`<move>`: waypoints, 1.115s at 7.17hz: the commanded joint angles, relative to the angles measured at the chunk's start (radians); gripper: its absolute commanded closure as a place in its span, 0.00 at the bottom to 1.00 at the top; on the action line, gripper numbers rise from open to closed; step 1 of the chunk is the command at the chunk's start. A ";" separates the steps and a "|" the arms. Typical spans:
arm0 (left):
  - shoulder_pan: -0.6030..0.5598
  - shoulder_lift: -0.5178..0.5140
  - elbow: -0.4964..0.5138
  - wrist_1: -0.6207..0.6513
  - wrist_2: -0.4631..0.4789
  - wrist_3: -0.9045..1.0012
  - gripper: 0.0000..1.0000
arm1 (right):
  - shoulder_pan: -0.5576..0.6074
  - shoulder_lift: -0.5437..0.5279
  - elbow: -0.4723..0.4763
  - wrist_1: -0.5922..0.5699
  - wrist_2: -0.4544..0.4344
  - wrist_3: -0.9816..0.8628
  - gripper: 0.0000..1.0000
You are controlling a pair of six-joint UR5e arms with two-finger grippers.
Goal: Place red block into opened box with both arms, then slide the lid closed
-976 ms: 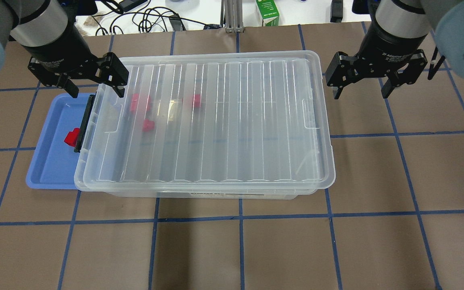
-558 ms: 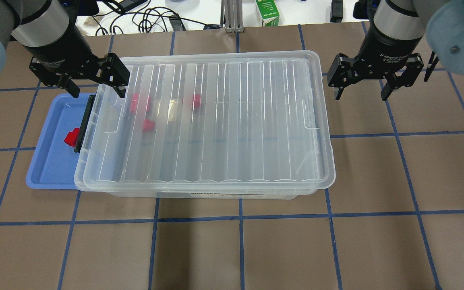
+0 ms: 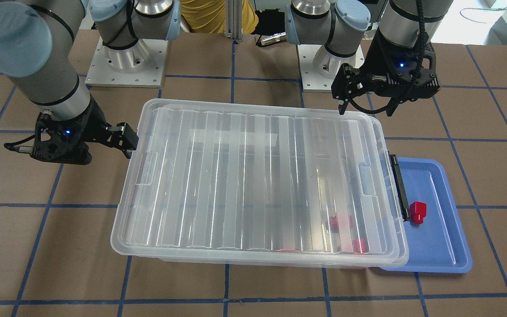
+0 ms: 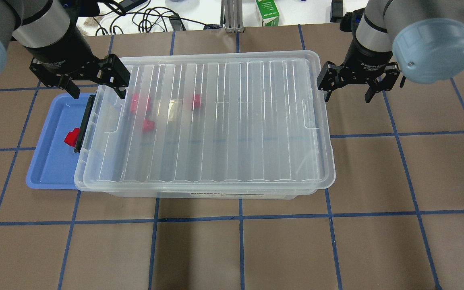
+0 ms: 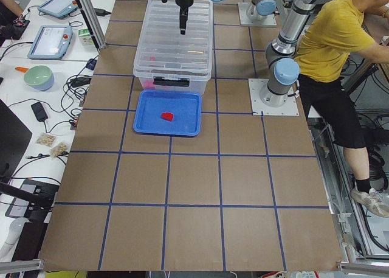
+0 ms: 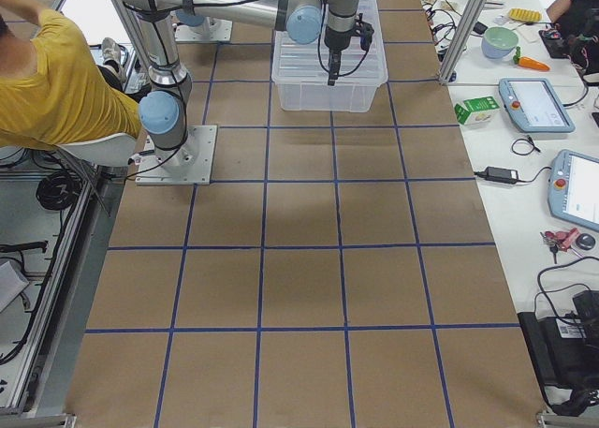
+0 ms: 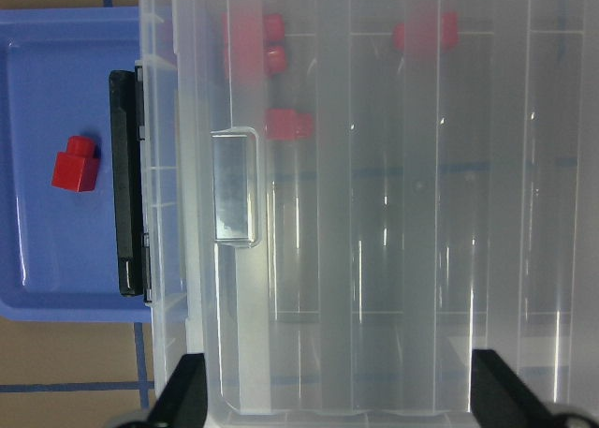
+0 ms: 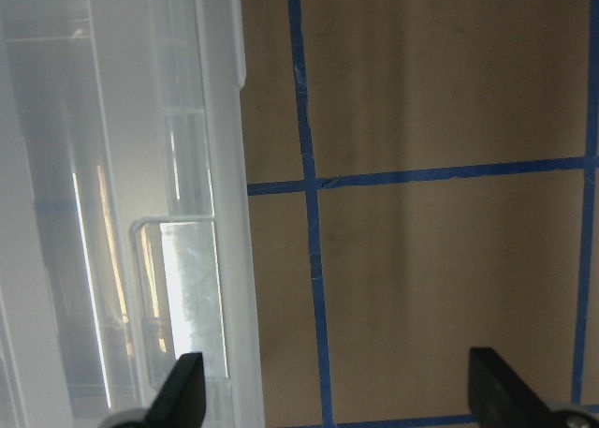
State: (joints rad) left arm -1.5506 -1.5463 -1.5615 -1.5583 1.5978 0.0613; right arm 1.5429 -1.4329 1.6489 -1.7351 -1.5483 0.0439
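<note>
You've four blocks [image 4: 71, 137]: three under the lid [image 4: 216, 121], one in the tray [image 4: 50, 169] near the left gripper [image 4: 96, 92]. It and the right gripper [image 4: 348, 96] gape wide, empty.

- A robotics lab: the table [image 6: 299, 259] is covered in brown sheets gridded with blue tape [image 6: 262, 250].
- A bolted metal base plate [image 6: 178, 156] at the table's edge carries a robot arm [image 6: 154, 35].
- A white bench [image 6: 562, 147] beside the table holds touchscreen pendants [image 6: 535, 105], cables [image 6: 524, 145] and a power brick [image 6: 501, 174].
</note>
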 commanded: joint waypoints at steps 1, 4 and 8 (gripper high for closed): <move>0.001 0.000 0.000 0.000 0.001 0.000 0.00 | 0.000 0.029 0.023 -0.035 0.033 0.002 0.00; 0.004 0.000 0.000 0.000 0.001 0.000 0.00 | 0.000 0.055 0.025 -0.035 0.039 -0.002 0.00; 0.004 0.000 0.000 0.000 0.001 0.000 0.00 | -0.003 0.074 0.023 -0.044 0.036 -0.009 0.00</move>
State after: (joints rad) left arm -1.5463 -1.5462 -1.5616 -1.5575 1.5984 0.0613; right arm 1.5418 -1.3655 1.6727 -1.7745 -1.5112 0.0399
